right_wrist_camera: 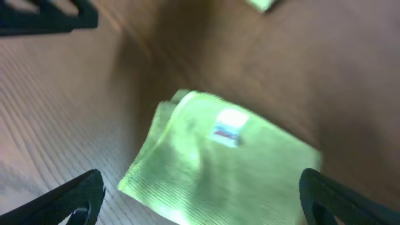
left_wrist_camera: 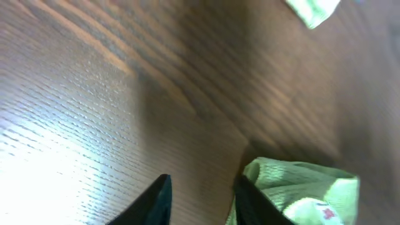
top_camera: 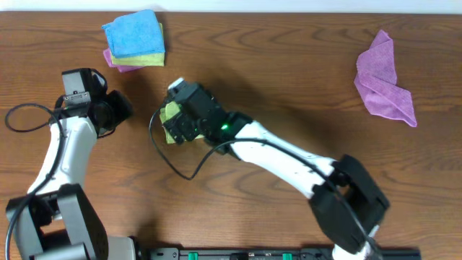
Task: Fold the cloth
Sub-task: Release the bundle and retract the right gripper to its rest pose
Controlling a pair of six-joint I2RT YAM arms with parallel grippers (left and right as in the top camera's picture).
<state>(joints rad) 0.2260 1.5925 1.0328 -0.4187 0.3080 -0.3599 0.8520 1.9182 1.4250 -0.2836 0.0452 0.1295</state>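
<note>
Right gripper point(right_wrist_camera: 200, 181) over green cloth point(right_wrist_camera: 187, 162), fingers wide apart. Left gripper point(left_wrist_camera: 203, 184) beside green cloth edge, fingers apart, empty. Wood table point(top_camera: 289, 65) shows all round.

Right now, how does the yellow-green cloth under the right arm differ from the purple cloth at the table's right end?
The yellow-green cloth is folded into a compact rectangle; the purple cloth lies loose and irregular. The yellow-green one sits beneath the open right gripper; the purple one lies alone, far from it. Both rest on the wooden table.
</note>
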